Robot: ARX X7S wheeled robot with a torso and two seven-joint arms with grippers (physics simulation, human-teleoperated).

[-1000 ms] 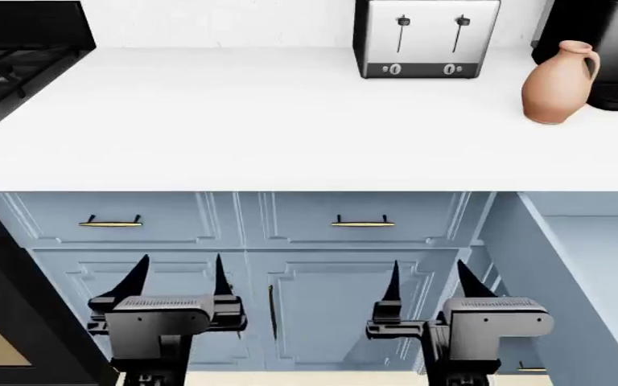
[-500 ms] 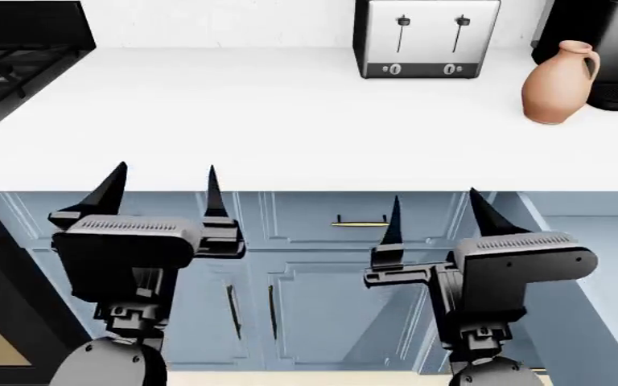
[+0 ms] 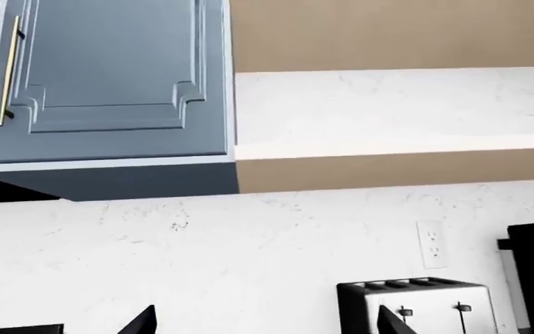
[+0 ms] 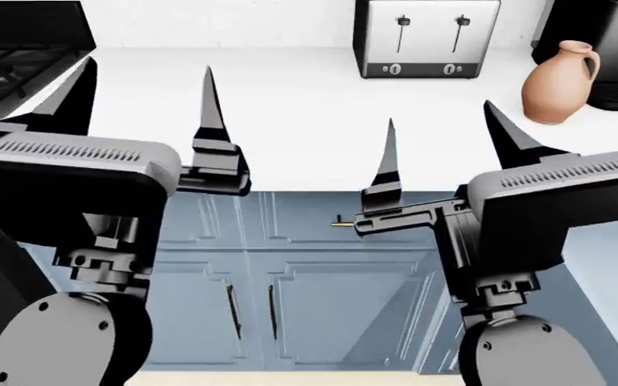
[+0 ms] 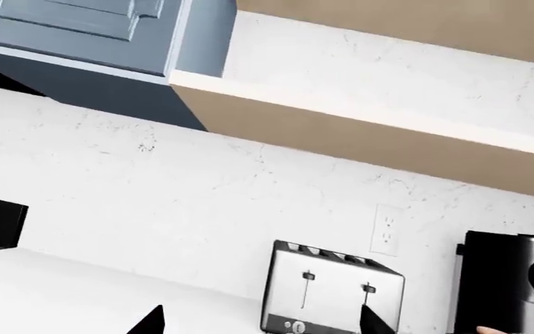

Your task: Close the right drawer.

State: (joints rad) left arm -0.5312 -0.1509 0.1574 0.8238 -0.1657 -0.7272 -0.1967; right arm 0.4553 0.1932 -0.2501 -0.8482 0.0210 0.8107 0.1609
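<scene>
Below the right claw [image 4: 438, 153], the right drawer [image 4: 610, 265], apart

Your path over the white countertop [image 4: 287, 121] is open mid-span. Chrome two-slot toaster [image 4: 426, 38], terracotta jug [image 4: 559, 82] and black coffee machine [image 4: 604, 40] block the back right; black gas hob [image 4: 9, 68] blocks the left.

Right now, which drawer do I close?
Follow the white countertop to its right end. Under that edge stands a blue-grey drawer box, pulled out, showing plain inner walls. The blue-grey panelled drawer front beside it sits flush and shut.
</scene>
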